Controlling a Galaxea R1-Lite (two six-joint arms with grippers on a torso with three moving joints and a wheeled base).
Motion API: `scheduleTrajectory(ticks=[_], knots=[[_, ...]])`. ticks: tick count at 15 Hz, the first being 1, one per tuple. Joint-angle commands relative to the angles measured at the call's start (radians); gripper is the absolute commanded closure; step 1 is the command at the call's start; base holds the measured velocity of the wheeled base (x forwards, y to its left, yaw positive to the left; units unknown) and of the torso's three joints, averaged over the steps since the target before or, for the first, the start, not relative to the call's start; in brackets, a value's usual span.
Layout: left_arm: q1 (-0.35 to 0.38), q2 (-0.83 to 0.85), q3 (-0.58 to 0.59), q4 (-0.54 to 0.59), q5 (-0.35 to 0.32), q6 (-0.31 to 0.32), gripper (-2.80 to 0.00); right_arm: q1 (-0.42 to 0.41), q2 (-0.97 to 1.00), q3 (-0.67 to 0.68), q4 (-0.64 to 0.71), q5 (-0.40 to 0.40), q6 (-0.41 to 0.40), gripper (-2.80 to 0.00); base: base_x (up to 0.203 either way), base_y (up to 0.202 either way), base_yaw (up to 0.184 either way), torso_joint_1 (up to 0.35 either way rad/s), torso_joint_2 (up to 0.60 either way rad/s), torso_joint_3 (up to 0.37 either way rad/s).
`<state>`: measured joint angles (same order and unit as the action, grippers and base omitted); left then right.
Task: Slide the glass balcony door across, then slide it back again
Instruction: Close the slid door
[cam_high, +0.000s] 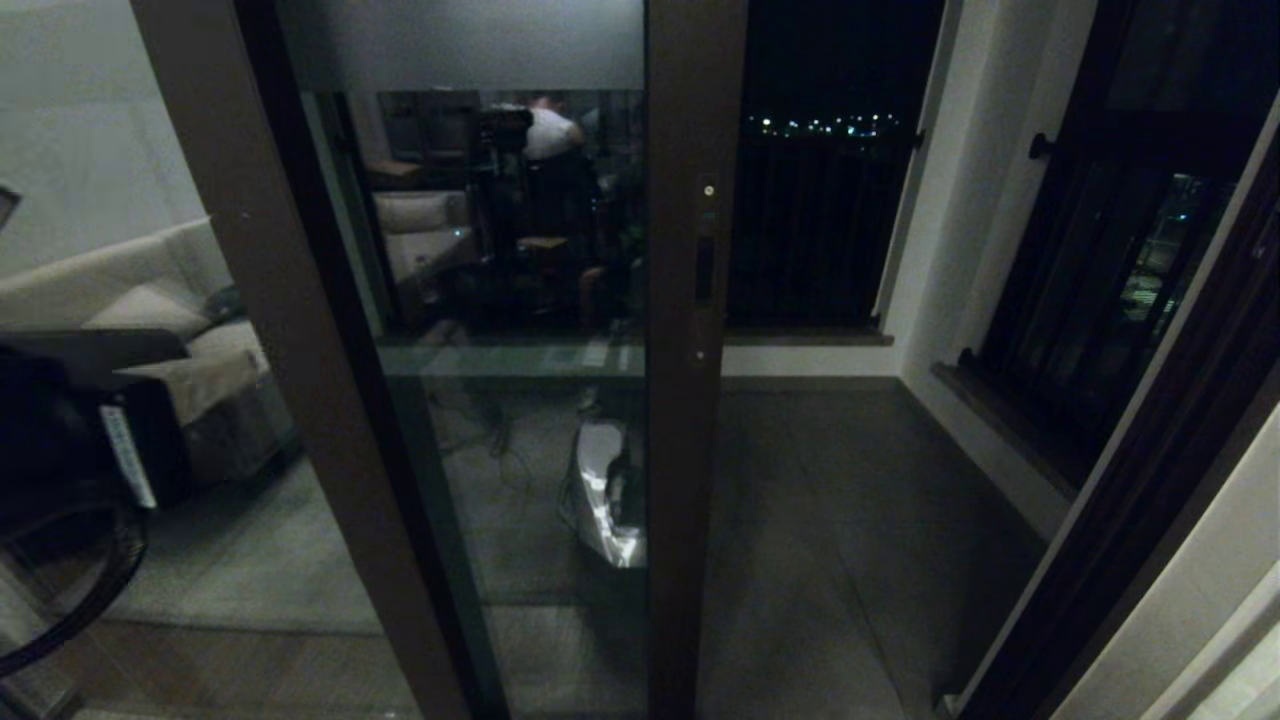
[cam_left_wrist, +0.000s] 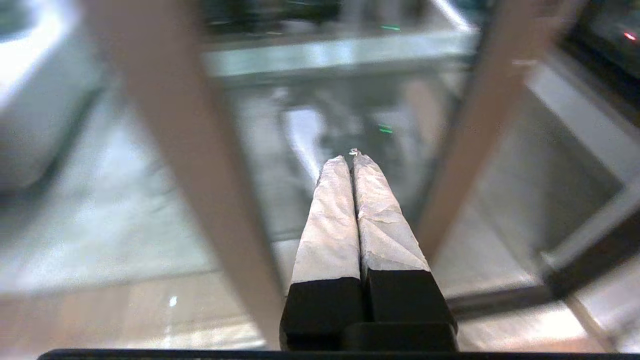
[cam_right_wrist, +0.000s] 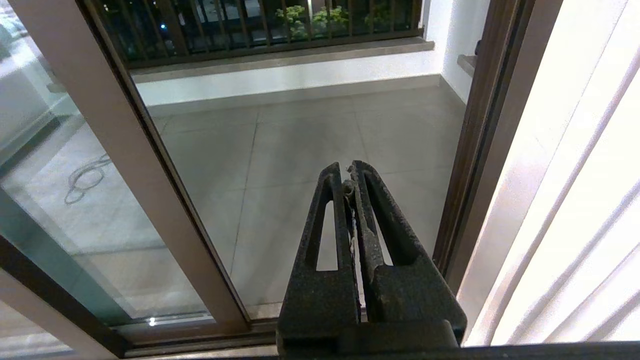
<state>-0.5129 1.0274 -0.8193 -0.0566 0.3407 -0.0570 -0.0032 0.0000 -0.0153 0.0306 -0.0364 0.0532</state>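
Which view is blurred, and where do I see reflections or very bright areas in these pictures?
Head view: dim; the glass balcony door mirrors the room, with night lights beyond the opening. Left wrist view: the background is smeared, only the shut left gripper is sharp. Right wrist view: sharp, but the wall beside the shut right gripper is washed out white.

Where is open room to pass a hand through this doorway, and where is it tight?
The open gap lies between the brown-framed glass balcony door and the dark door jamb, over the bare grey balcony tiles. Leftward it is tight: door glass overlaps the fixed brown-framed panel. Left gripper and right gripper are shut.
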Motion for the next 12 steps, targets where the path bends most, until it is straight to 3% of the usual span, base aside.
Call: scheduleTrajectory(ticks=[1,8,12], knots=[[0.1,-0.193,0.135,0.0,0.009,-0.001,0.0,0.0,0.002,0.0,0.0,0.0,-0.001,0.0,0.0,0.0,0.0,0.0,0.0,0.0],[0.392,-0.559,0.403,-0.005,0.011,0.004,0.0,0.0,0.002,0.0,0.0,0.0,0.0,0.0,0.0,0.0,0.0,0.0,0.0,0.0],[0.475,-0.815,0.547,-0.006,-0.038,0.042,0.0,0.0,0.002,0.0,0.0,0.0,0.0,0.0,0.0,0.0,0.0,0.0,0.0,0.0]])
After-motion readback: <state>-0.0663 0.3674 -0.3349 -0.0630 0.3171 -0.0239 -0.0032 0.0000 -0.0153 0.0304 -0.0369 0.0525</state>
